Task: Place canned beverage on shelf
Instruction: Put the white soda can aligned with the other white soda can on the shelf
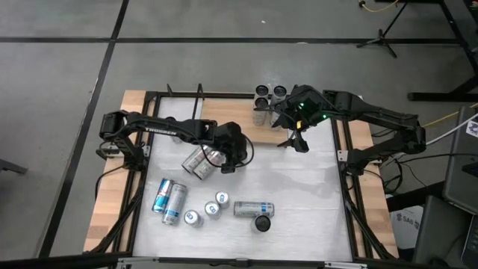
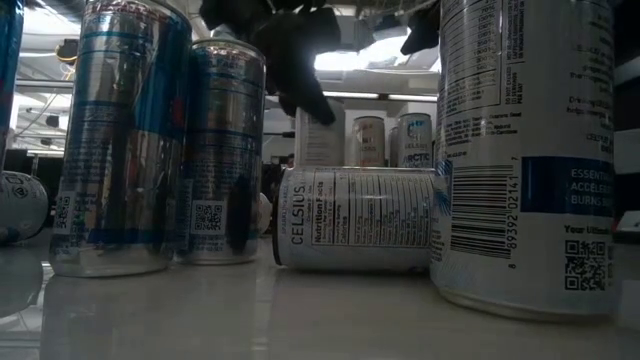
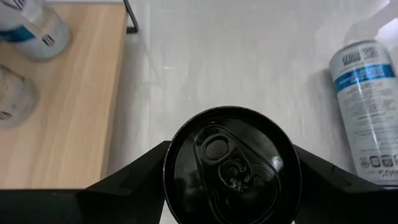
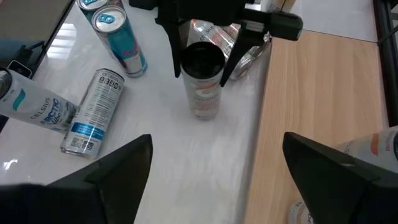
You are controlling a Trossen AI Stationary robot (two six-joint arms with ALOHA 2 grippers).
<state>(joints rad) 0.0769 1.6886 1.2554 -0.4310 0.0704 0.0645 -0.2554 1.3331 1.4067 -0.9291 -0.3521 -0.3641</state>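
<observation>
A pale can with a black top (image 4: 202, 87) stands upright between the fingers of my left gripper (image 4: 202, 59), near the middle of the white table; its black lid (image 3: 231, 165) shows at the lower middle of the left wrist view. The shelf's wooden board (image 1: 228, 112) lies just beyond it at the table's far side, with several cans (image 1: 269, 101) standing on its right end. My right gripper (image 4: 217, 168) hangs open above the board's right part, with nothing between its fingers. My left gripper pinches the can's upper wall (image 4: 200, 70), just under the black rim, between its two fingers (image 3: 134, 174), one on either side. The fingers slant down at it from the table's left. The can is upright; whether its base touches the table, I cannot tell.
Two cans (image 1: 198, 161) lie just left of my left gripper. More cans, lying (image 1: 254, 209) and upright (image 1: 213, 209), crowd the table's near part, and they fill the low view (image 2: 355, 220). A black frame (image 1: 149, 134) rims the table.
</observation>
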